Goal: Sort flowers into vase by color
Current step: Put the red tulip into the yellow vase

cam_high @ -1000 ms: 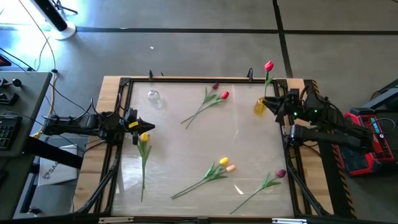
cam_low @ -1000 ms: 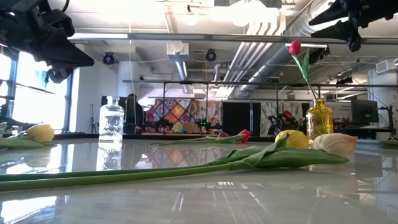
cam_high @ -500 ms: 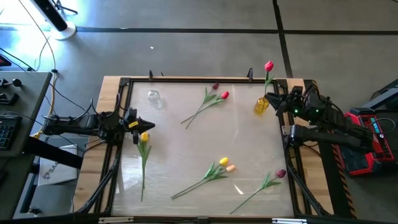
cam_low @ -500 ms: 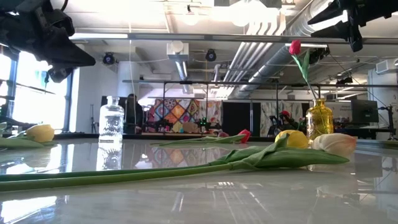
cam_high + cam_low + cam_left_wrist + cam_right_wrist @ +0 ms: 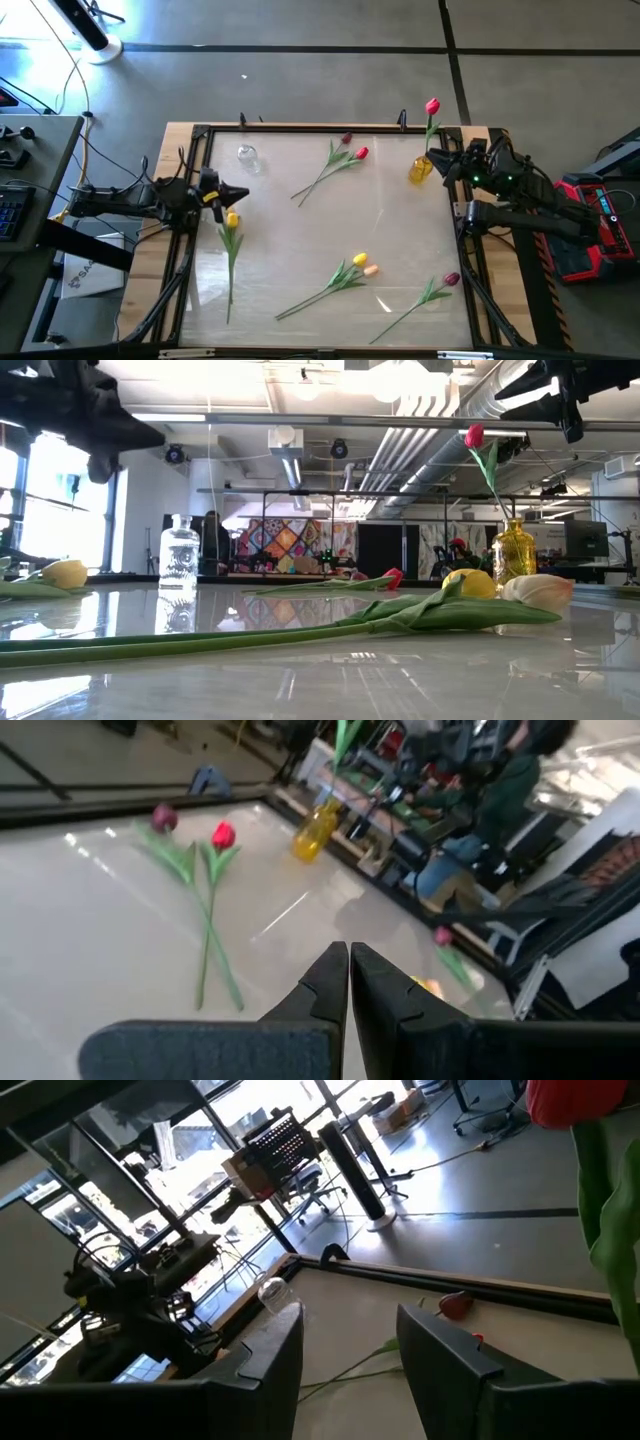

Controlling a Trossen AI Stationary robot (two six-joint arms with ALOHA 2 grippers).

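Several tulips lie flat on the white table [image 5: 400, 215]: a yellow one [image 5: 232, 220] near the left edge, a maroon [image 5: 347, 139] and red [image 5: 361, 153] pair at the far middle, a yellow and peach pair [image 5: 364, 264] near the front, and a maroon one [image 5: 452, 279] at the front right. A pink-red tulip [image 5: 432, 105] stands with its stem in the yellow vase [image 5: 419, 170]. The clear vase [image 5: 247, 156] holds nothing. My left gripper [image 5: 240, 193] hovers shut just beyond the yellow tulip's head. My right gripper [image 5: 350, 1350] is raised beside the yellow vase, open, with nothing between its fingers.
A dark metal frame [image 5: 200, 135] runs around the table top, and both arm bases sit on its left and right sides. The middle of the table between the flower groups has free room. A desk with cables [image 5: 30, 160] stands off the left side.
My left gripper has tipped upward and rolled a little in place, its tip swinging slightly toward the far edge. My right gripper has rolled a little where it is. Neither has opened or shut. The flowers and vases have not moved.
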